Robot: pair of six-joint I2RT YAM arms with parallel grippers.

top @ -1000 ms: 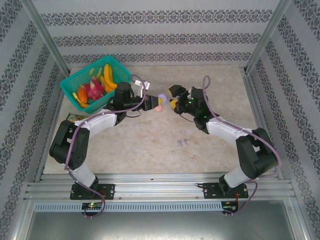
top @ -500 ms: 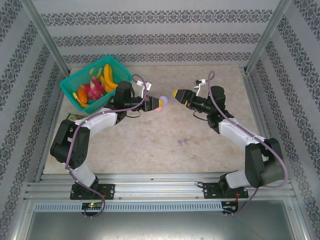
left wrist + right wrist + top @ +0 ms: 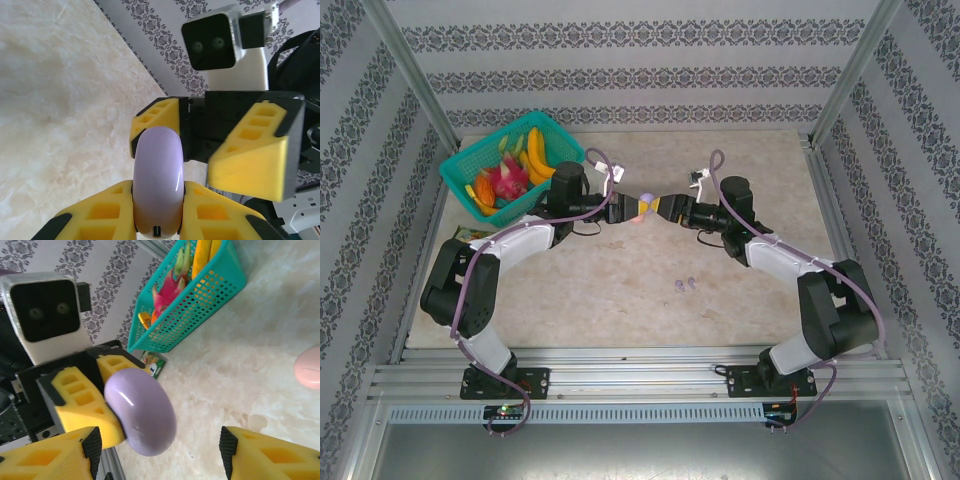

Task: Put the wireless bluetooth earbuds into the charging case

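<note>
My left gripper (image 3: 636, 205) is shut on a closed lilac charging case (image 3: 647, 199), held edge-on above the table's middle. In the left wrist view the lilac case (image 3: 156, 185) sits pinched between my yellow pads. My right gripper (image 3: 664, 207) faces it nose to nose, open, with its jaws on either side of the case. In the right wrist view the lilac case (image 3: 142, 412) lies between the right gripper's (image 3: 160, 457) fingertips, closer to the left one. Two tiny lilac earbuds (image 3: 683, 285) lie on the table nearer the arms. A closed pink case (image 3: 309, 367) rests on the table below.
A teal basket (image 3: 470, 165) of toy fruit stands at the back left, also seen as the teal basket (image 3: 200, 300) behind the left gripper. A small printed packet (image 3: 156, 363) lies beside it. Patterned walls and metal posts ring the table.
My right gripper has swung left from the right side and come up to the lilac case, its jaws narrowing somewhat. The left arm has held still with the case.
</note>
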